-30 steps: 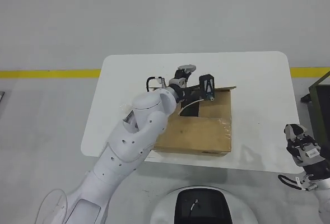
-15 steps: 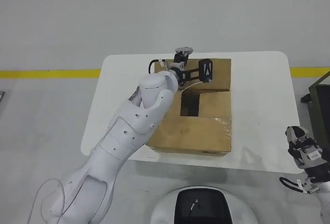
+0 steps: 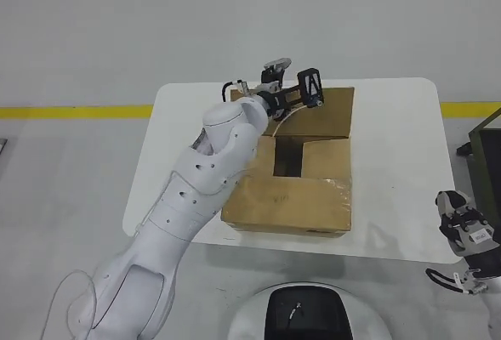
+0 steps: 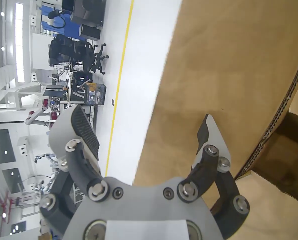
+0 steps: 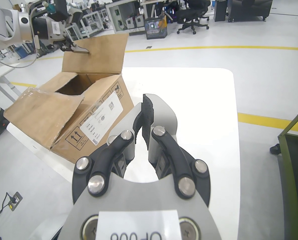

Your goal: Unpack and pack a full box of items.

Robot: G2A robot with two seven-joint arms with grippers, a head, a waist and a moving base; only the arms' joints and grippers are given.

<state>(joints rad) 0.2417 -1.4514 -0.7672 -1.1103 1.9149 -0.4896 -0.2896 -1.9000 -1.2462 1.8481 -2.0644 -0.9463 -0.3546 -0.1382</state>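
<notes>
Far flap [image 3: 322,115] has swung from about upright to leaning back in the last second; my left hand [image 4: 141,121] is spread wide, one fingertip on it; box [image 3: 305,183] sits mid-bench [image 3: 395,161], partly open, so I judge unpacking can start; right hand [image 5: 145,112] pinched narrow, holding nothing; white label [image 5: 101,117] and up-arrows [image 5: 76,136], print unreadable.

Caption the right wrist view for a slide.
Open left gripper at the raised flap of the box; right gripper shut, foreground.
</notes>
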